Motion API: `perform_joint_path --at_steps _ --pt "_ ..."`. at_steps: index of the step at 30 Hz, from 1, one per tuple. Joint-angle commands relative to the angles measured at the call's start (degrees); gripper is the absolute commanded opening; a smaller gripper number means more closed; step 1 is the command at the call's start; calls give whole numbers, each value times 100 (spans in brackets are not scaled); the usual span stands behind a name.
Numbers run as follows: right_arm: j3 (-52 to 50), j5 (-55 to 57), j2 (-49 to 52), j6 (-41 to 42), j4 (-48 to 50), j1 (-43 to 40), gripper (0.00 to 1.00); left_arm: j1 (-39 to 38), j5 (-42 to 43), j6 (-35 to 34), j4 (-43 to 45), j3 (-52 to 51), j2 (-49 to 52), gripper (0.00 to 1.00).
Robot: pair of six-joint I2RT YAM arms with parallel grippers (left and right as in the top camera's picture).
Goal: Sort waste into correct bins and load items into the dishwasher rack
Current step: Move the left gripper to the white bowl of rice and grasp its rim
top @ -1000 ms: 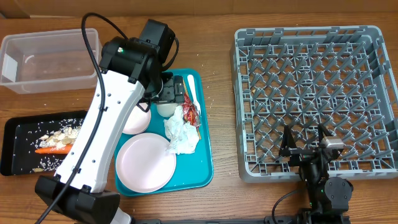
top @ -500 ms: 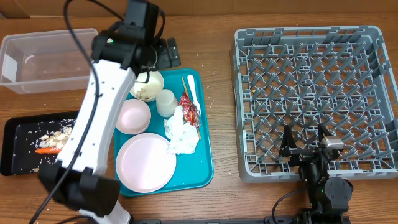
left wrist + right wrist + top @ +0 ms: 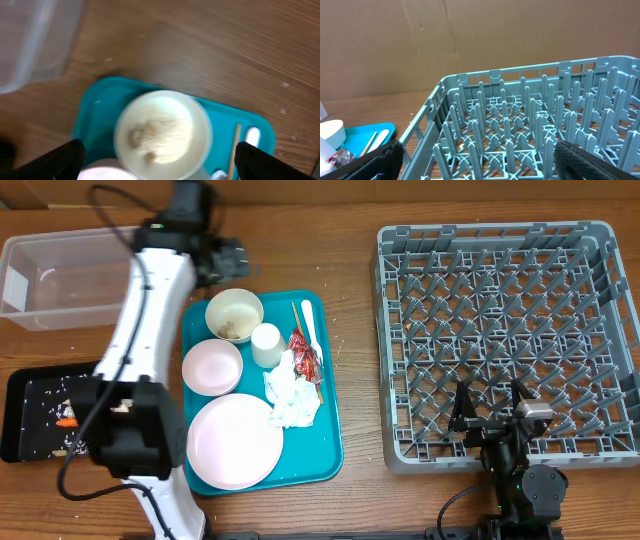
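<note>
A white bowl (image 3: 234, 315) (image 3: 162, 132) with beige food scraps sits at the far end of the teal tray (image 3: 325, 450). My left gripper (image 3: 232, 262) (image 3: 162, 161) hovers open just beyond and above that bowl, holding nothing. Also on the tray are a pink bowl (image 3: 212, 367), a plate (image 3: 235, 442), a cup (image 3: 266, 345), a crumpled napkin (image 3: 292, 395), a red wrapper (image 3: 303, 352), a fork (image 3: 309, 325) and chopsticks (image 3: 296, 315). A carrot piece (image 3: 68, 421) and rice lie in the black tray (image 3: 30, 395). My right gripper (image 3: 490, 420) (image 3: 482, 162) rests open at the near edge of the dishwasher rack (image 3: 505, 330) (image 3: 530, 125).
The clear tub (image 3: 70, 280) (image 3: 35, 40) stands at the far left, beside my left gripper. My left arm (image 3: 140, 350) stretches along the teal tray's left side and covers part of the black tray. Bare wood lies between tray and rack.
My left arm has swung away from over the tray toward the far left, uncovering the scrap bowl and the pink bowl. The right arm has not moved.
</note>
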Motion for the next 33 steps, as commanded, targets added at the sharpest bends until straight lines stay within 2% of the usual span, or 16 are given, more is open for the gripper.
perform_joint_path --at_steps 1,5,17,25,33 --pt "-61 35 -61 -39 26 -11 100 446 382 52 -238 74 -11 97" --pt "-61 35 -61 -39 26 -11 100 492 380 614 -378 72 177 96" --pt "-59 35 -61 -39 26 -11 100 420 155 809 -485 44 592 96" --pt "-61 35 -61 -39 26 -11 100 409 85 811 -487 -13 717 92" --pt "-61 35 -61 -39 26 -11 100 243 101 1121 -446 -15 1174 92"
